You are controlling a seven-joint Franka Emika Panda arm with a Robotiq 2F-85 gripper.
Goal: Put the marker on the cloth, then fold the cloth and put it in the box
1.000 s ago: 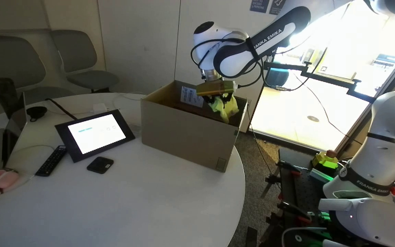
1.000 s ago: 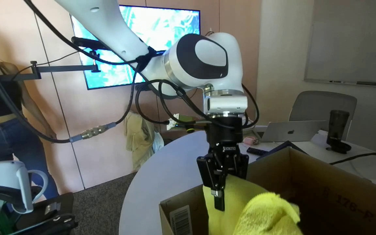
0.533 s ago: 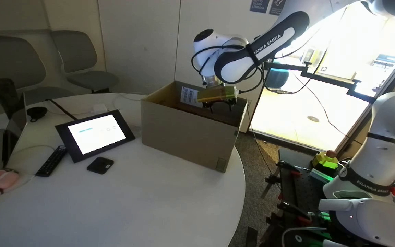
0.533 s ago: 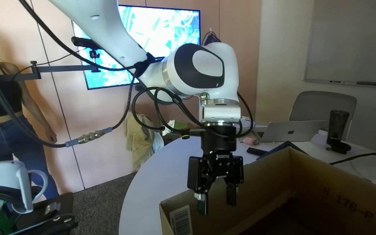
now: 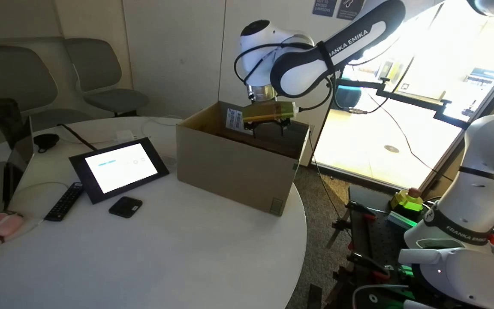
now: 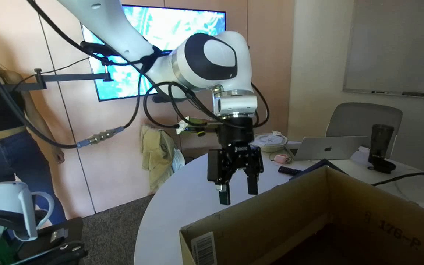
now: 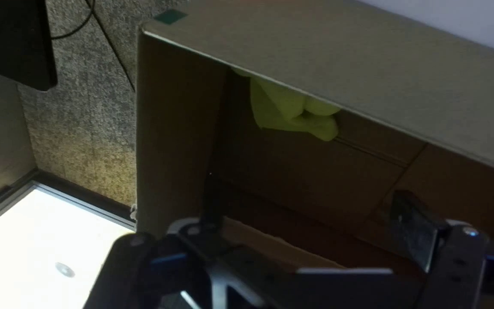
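Observation:
My gripper [image 6: 238, 195] stands open above the cardboard box [image 5: 238, 171], fingers wide apart and nothing between them. Seen in an exterior view, its fingertips hang over the mouth of the box near the back wall. Looking down in the wrist view, I find the yellow cloth [image 7: 292, 113] crumpled low inside the box, partly covered by the near wall. One finger pad [image 7: 416, 231] shows at the right of that view, well apart from the cloth. Both exterior views have the cloth hidden behind the box walls. The marker is hidden or out of view.
The box stands by the edge of a round white table [image 5: 165, 257]. Left of it lie a tablet [image 5: 120, 169], a remote [image 5: 64, 201] and a small black device [image 5: 125, 206]. A laptop [image 6: 329, 148] sits farther along. A person [image 6: 4, 129] stands behind the arm.
One second ago the gripper held the yellow cloth at the box's mouth. It has opened, the cloth has dropped inside, and the arm has since risen a little.

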